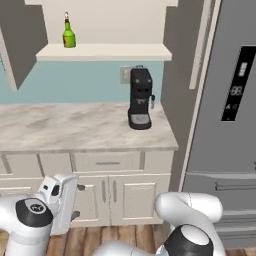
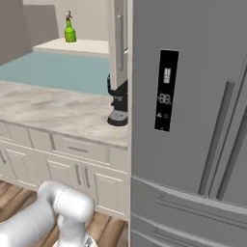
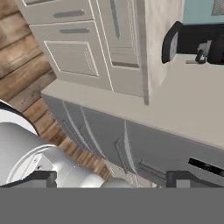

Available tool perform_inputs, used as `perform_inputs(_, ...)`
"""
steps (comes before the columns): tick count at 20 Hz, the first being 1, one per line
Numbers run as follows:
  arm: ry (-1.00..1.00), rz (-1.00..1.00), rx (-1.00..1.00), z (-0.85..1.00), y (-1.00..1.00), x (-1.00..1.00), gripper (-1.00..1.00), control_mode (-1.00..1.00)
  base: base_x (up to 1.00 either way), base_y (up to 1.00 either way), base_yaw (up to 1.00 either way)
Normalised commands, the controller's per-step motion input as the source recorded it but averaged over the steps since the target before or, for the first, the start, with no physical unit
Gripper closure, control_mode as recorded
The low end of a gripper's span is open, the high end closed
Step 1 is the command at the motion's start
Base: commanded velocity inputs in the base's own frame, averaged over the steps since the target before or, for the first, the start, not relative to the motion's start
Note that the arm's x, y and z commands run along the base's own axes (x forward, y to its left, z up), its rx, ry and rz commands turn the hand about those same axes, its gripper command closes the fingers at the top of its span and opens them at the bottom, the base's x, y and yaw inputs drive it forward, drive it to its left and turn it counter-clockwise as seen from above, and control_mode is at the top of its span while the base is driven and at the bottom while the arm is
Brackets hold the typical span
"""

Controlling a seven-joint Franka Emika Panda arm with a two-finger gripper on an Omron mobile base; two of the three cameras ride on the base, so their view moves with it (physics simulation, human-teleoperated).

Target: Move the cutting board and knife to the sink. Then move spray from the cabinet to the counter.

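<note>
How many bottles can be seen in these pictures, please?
1: the spray, standing on the open cabinet shelf, above the counter. More may be hidden elsewhere.

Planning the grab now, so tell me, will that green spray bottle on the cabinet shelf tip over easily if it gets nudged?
Probably yes: the spray stands tall and narrow on the cabinet shelf. Its smooth body may be slippery, and it looks small, so likely light.

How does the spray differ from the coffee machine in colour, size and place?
The spray is a small green bottle with a white and red top; the coffee machine is black and much bigger. The spray stands on the open cabinet shelf, higher up and to the left; the coffee machine stands on the counter near the fridge. Both stand upright.
</note>
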Motion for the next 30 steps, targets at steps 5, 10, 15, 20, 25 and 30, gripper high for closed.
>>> perform_inputs(5,0.00,0.00,0.00,0.00,0.00,0.00,-1.00,1.00,0.63,0.32,-0.29)
perform_inputs(10,0.00,0.00,0.00,0.00,0.00,0.00,-1.00,1.00,0.58,0.35,-0.26)
perform_inputs(15,0.00,0.00,0.00,0.00,0.00,0.00,-1.00,1.00,0.51,0.31,-0.21)
perform_inputs(20,0.00,0.00,0.00,0.00,0.00,0.00,-1.00,1.00,0.45,0.32,-0.18)
perform_inputs(25,0.00,0.00,0.00,0.00,0.00,0.00,-1.00,1.00,0.40,0.36,-0.14)
perform_inputs(30,0.00,0.00,0.00,0.00,0.00,0.00,-1.00,1.00,0.35,0.48,-0.09)
